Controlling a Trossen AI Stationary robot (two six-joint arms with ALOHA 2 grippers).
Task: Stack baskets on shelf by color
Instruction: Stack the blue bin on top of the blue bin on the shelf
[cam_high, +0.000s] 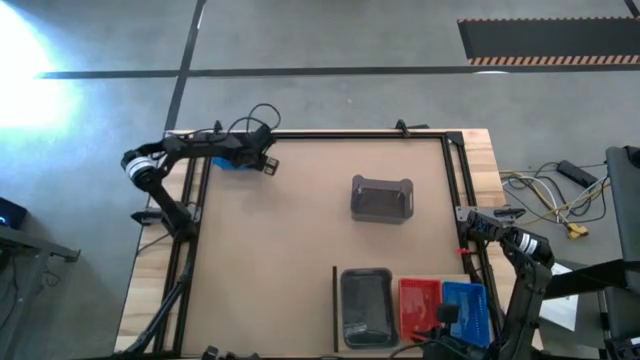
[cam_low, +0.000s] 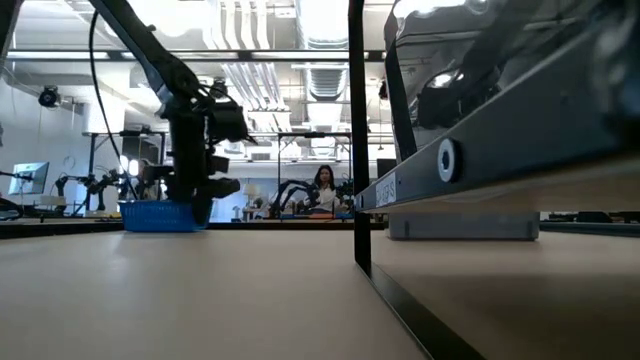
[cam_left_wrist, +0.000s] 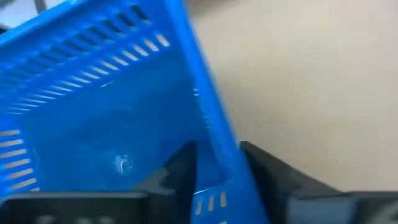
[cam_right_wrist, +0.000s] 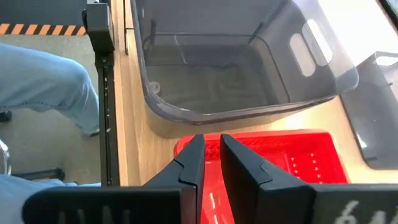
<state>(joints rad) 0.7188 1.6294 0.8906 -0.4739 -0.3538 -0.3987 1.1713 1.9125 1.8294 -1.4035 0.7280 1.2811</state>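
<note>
A blue basket (cam_high: 230, 163) sits near the table's far left corner, and my left gripper (cam_high: 262, 160) is closing on its right-hand wall; the low view shows the basket (cam_low: 155, 215) low at the tabletop. A deep grey basket (cam_high: 382, 198) stands alone mid-table. On the shelf (cam_high: 340, 340), behind its dark upright edge (cam_high: 335, 305), a grey basket (cam_high: 366, 305), a red one (cam_high: 420, 308) and a blue one (cam_high: 466, 312) stand side by side. My right gripper (cam_right_wrist: 211, 140) hovers over the red basket (cam_right_wrist: 292, 155), fingers shut, touching nothing. My left gripper straddles the blue basket's side wall (cam_left_wrist: 214, 155), one finger (cam_left_wrist: 177, 171) inside the basket and one (cam_left_wrist: 273, 174) outside. The fingers come from above, pointing down, across the rim. In the low view the basket's bottom looks level with the tabletop; whether it is lifted I cannot tell.
A black metal frame (cam_high: 455, 170) runs around the table's far, left and right sides. A person in jeans (cam_right_wrist: 43, 81) sits at the near edge by the shelf. Cables (cam_high: 545, 195) lie off the right side. Bare tabletop (cam_high: 270, 250) stretches between the blue basket and the shelf.
</note>
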